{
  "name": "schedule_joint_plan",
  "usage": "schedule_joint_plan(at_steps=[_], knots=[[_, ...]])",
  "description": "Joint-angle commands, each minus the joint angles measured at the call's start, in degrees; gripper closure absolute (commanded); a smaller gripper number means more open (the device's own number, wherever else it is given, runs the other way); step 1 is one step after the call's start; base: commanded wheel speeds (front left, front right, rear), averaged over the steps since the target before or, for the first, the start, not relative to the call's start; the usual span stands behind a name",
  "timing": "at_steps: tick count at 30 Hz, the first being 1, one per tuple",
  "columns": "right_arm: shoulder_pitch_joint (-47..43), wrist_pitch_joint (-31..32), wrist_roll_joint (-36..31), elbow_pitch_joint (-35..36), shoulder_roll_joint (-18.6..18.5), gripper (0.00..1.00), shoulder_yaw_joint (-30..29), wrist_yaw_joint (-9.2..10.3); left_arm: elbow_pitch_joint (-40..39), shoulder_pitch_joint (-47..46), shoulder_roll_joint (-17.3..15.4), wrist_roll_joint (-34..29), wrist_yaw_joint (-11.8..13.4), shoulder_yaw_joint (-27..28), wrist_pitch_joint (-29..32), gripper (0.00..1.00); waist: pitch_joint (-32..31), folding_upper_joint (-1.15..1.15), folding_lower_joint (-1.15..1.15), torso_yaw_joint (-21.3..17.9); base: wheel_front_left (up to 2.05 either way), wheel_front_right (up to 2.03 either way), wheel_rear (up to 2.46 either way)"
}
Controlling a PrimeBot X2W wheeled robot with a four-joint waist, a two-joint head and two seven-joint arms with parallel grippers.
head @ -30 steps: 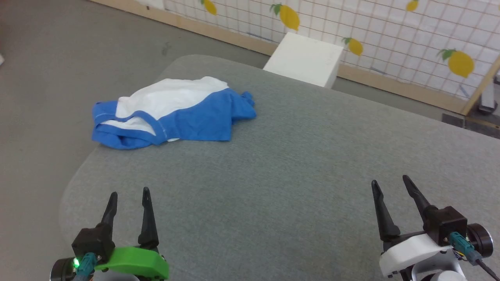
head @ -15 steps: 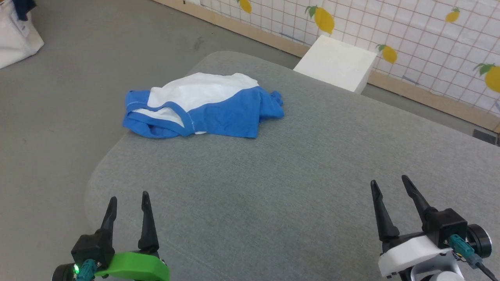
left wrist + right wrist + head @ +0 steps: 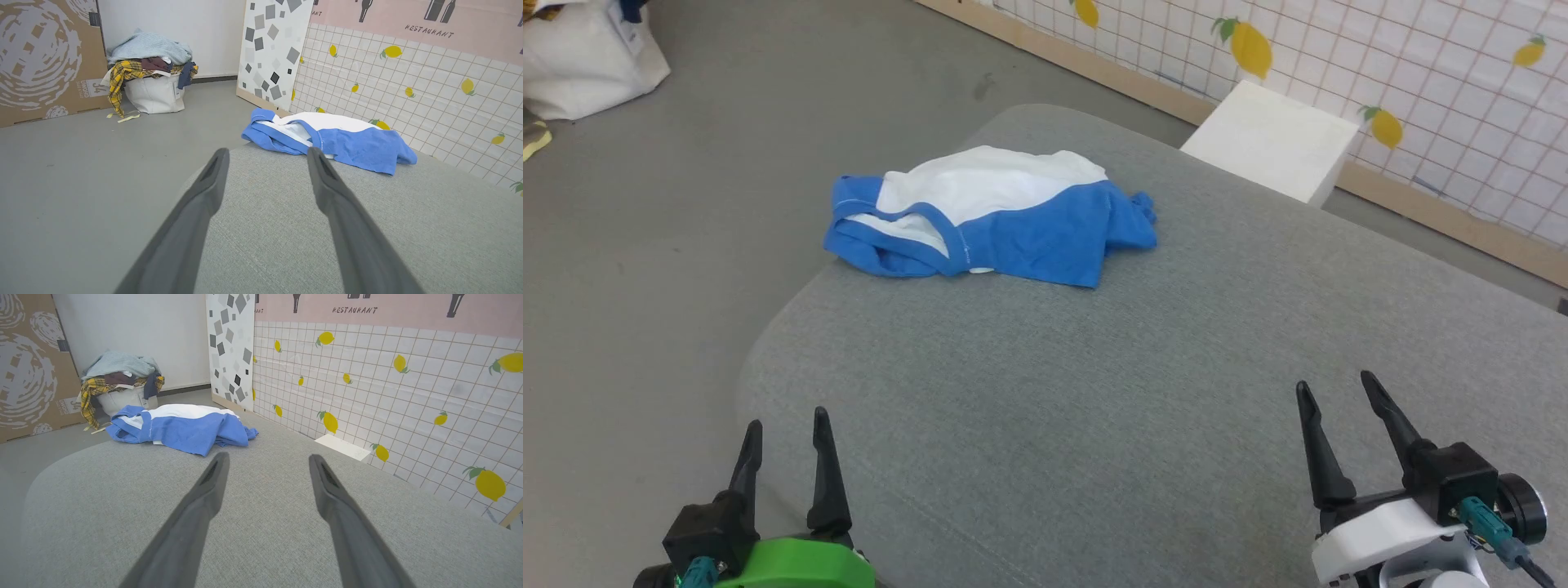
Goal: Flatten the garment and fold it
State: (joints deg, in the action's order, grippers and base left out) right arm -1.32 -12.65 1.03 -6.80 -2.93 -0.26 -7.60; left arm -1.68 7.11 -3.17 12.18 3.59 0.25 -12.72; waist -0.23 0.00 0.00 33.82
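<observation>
A big soft grey top (image 3: 1094, 392) with round corners lies in front of the robot. Around it is a grey floor (image 3: 686, 163). Behind it stands a white wall with a grid and yellow lemons (image 3: 1421, 65).

A white box (image 3: 1270, 139) sits on the floor by the far edge of the grey top. Farther off, a white bag (image 3: 153, 92) is heaped with clothes. Next to it is a brown cardboard sheet (image 3: 41, 57).

The garment (image 3: 1013, 220) lies in a crumpled bunch near the far left corner of the grey top, close to the edge. It is white on top and blue in front, with a blue-edged neck hole on its left side.

The left gripper (image 3: 786, 418) and the right gripper (image 3: 1335, 380) both have their fingers spread apart and hold nothing. They are at the near side, well apart from the garment.
</observation>
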Motion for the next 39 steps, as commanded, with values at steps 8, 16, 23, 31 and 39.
schedule_joint_plan(at_steps=[8,16,23,31,39], knots=[[-0.73,-1.52,0.59,-0.99,0.05,0.0,-0.16,0.1,-0.01,1.41,0.28,1.38,0.42,0.12,-1.46,0.0,-0.38,0.0,0.0,2.47,0.0,0.0,0.0],[-0.91,-2.35,0.98,-1.53,0.05,0.0,-0.04,0.11,0.4,1.66,0.29,2.15,0.46,-0.26,-2.28,0.0,-0.52,0.0,0.0,4.29,0.0,0.0,0.0],[-1.04,-2.35,1.34,-1.54,0.05,0.0,-0.3,0.11,0.59,1.53,0.29,1.94,0.33,-0.14,-2.28,0.0,-0.62,0.0,0.0,4.29,0.0,0.0,0.0],[-0.86,-2.34,1.34,-1.09,0.05,0.0,-0.7,0.11,1.32,-1.02,0.29,4.03,-2.97,0.17,-2.28,0.0,0.03,0.0,0.0,3.95,0.0,0.0,0.0],[-0.12,-0.5,-0.97,2.86,0.05,0.0,-2.74,0.11,-3.59,-15.43,-4.99,2.27,-8.02,-2.46,1.4,0.0,4.09,0.0,0.0,2.36,0.0,0.0,0.0]])
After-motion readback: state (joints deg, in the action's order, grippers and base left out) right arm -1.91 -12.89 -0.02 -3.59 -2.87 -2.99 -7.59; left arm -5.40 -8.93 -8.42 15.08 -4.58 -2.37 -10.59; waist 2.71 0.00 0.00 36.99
